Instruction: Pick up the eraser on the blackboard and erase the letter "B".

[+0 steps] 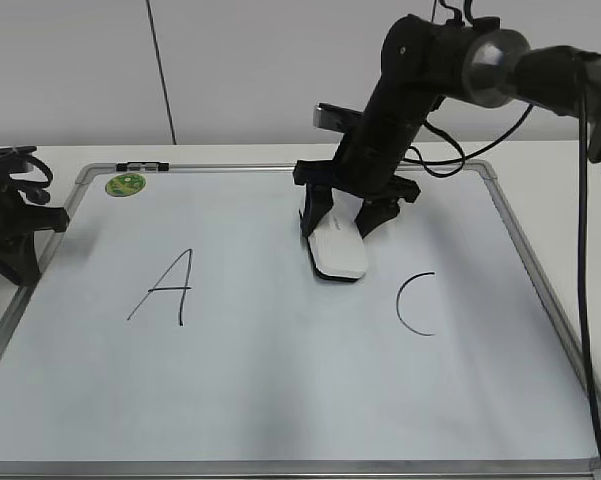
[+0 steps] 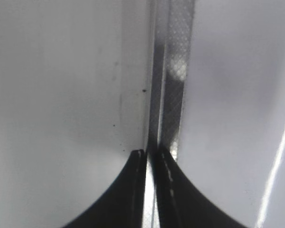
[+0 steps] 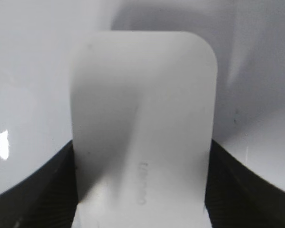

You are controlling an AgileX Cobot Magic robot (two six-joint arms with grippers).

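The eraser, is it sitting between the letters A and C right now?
Yes, the eraser sits on the board between the A and the C, with the right end effector closed on it.

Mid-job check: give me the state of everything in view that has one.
right gripper: shut on the eraser
eraser: gripped, on the blackboard between A and C
left gripper: shut, empty, over the frame
blackboard: flat, A and C visible, no B visible
green magnet: stuck at top-left corner
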